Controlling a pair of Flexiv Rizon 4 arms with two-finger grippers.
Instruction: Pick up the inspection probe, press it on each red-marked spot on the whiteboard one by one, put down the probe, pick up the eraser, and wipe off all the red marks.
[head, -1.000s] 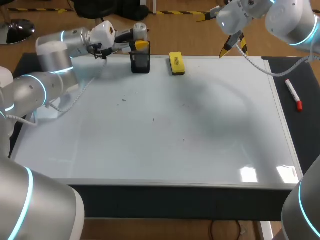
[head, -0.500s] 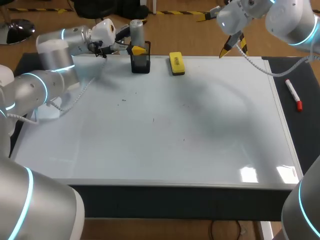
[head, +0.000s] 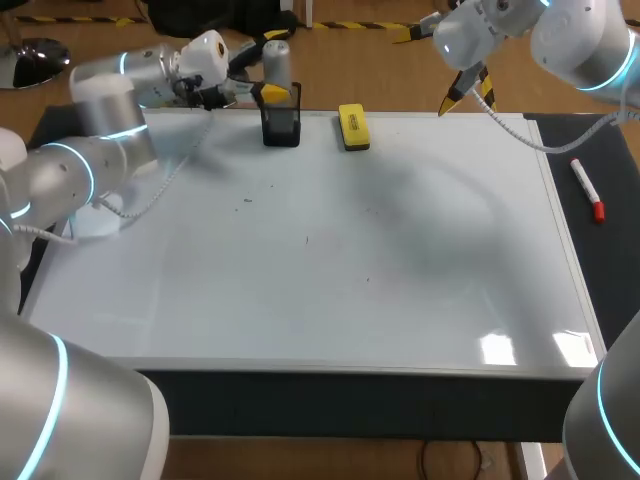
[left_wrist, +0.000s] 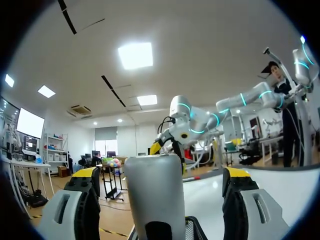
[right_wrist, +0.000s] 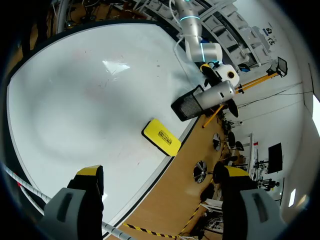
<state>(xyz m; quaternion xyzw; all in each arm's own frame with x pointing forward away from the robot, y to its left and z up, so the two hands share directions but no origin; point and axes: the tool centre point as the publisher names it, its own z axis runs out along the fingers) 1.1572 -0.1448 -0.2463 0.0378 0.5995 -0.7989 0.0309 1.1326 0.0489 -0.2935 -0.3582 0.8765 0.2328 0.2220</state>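
The grey inspection probe (head: 276, 62) stands upright in the black mesh holder (head: 281, 127) at the whiteboard's far edge. My left gripper (head: 268, 68) is open around the probe. In the left wrist view the probe (left_wrist: 152, 192) rises between the fingers (left_wrist: 82, 200) with a gap on each side. The yellow eraser (head: 352, 127) lies just right of the holder. My right gripper (head: 468, 96) hangs open above the far right corner, holding nothing. From its wrist view the right gripper (right_wrist: 160, 200) looks down on the eraser (right_wrist: 161, 137), the holder (right_wrist: 186, 105) and the probe (right_wrist: 216, 92). The whiteboard (head: 400, 260) shows only small dark specks.
A red-capped marker (head: 587, 190) lies on the dark strip right of the whiteboard. A cable from my right arm hangs over the board's far right corner, and a white cable from my left arm (head: 90, 170) trails over the board's left side.
My left gripper opened and let go of the probe, which went from lying tilted in the fingers to standing upright in the holder. The left arm drew back slightly. My right arm kept still.
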